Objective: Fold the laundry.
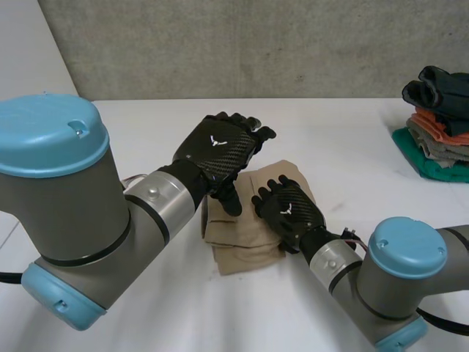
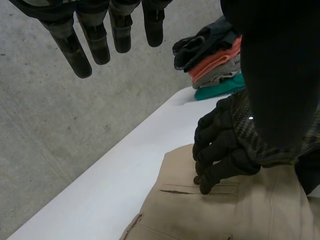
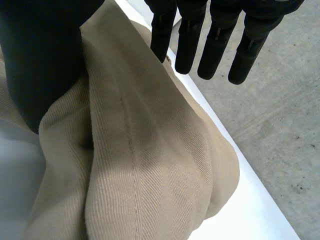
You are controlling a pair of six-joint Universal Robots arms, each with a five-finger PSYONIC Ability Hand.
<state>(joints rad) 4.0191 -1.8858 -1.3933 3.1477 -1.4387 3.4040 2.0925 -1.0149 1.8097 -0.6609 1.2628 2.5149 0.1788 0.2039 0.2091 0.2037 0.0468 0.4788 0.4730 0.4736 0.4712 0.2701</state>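
Grey concrete wall (image 1: 220,44) closes off the far side of a white tabletop (image 1: 146,125), which meets it along a straight far edge. Folded beige twill trousers (image 1: 242,253) lie near the middle of the tabletop as a compact, roughly rectangular bundle, with the layered edges facing the robot. A stack of folded garments (image 1: 440,125) (dark on top, then orange, grey and green) sits at the far right edge, well apart from the trousers.

Left robot hand (image 1: 218,150): it hovers above the far left part of the bundle. The fingers are straight and slightly spread, the thumb points down toward the cloth, and nothing is held.

Right robot hand (image 1: 289,209): it rests on top of the trousers toward their right side, palm down. The fingers are extended, and in the left wrist view their tips press the cloth just beside a pocket slit (image 2: 180,190). The thumb lies along the fabric. No fold is gripped.

Clearance: bare tabletop lies to the left of the bundle, beyond it up to the far edge, and between it and the garment stack. Both arms enter from the near side and flank the bundle.
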